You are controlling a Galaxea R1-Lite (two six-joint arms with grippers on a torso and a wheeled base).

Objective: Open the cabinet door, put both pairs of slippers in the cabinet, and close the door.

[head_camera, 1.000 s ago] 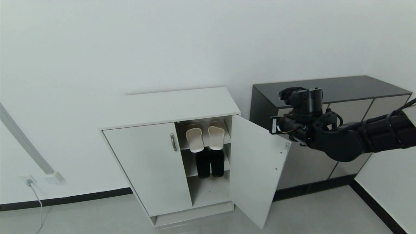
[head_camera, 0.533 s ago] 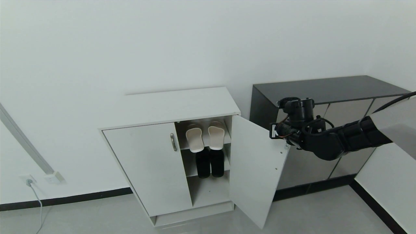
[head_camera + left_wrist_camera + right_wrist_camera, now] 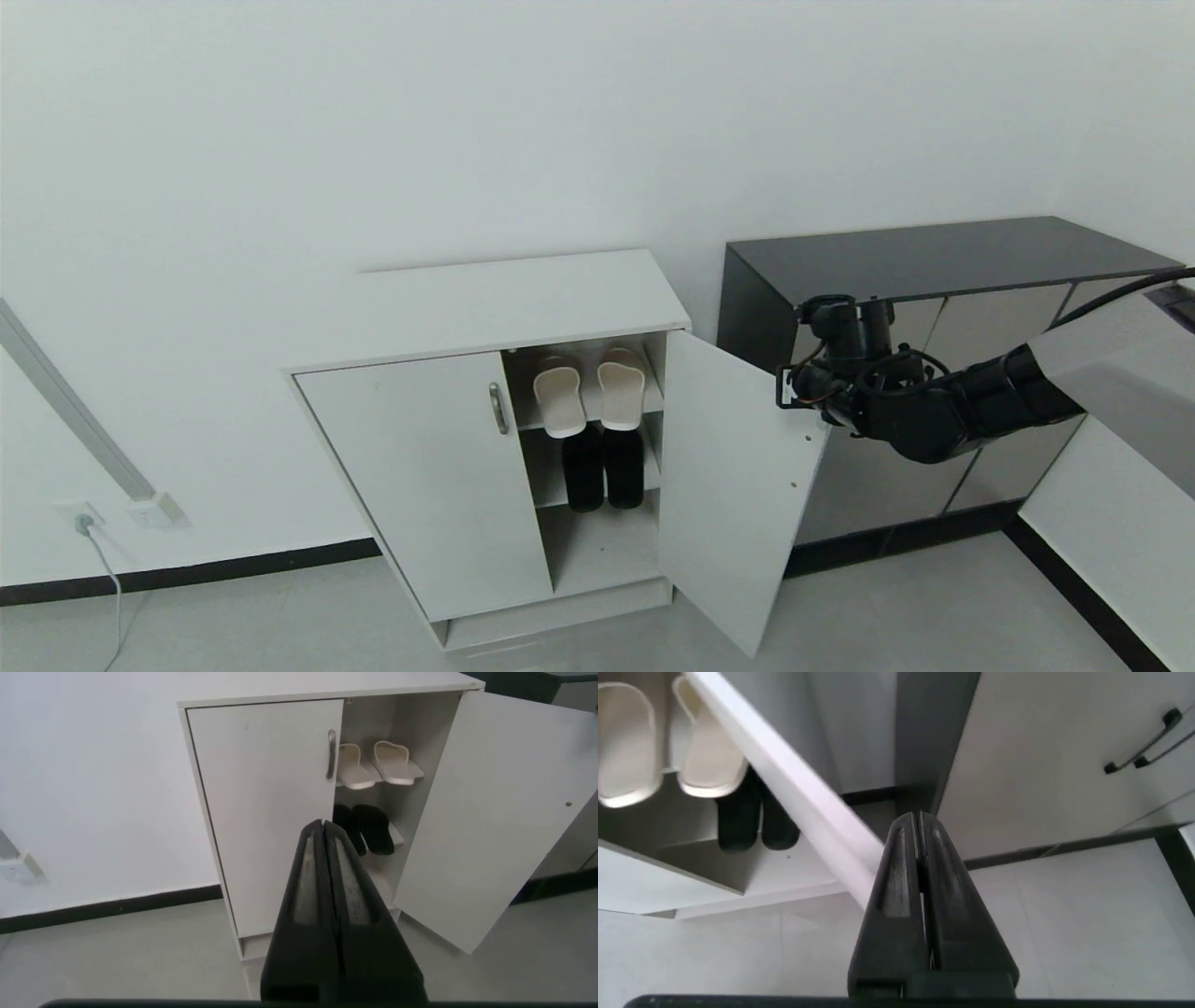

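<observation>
At outer edge of open door (image 3: 738, 485), right hand (image 3: 787, 385) was brought in closer, fingers pressed together, empty. White slippers (image 3: 590, 397) and black slippers (image 3: 605, 471) were seen shelved in cabinet (image 3: 467, 308), so only closing push judged left. Left hand (image 3: 324, 835) clamped empty too.

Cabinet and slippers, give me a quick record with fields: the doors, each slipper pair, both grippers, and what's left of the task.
left door: shut
right door: swung open
white slippers: side by side on the upper shelf
black slippers: on the middle shelf, under the white pair
right gripper: shut, empty, at the open door's top outer corner; contact unclear
left gripper: shut, empty, back from the cabinet, facing its front
left to do: close the right door
</observation>
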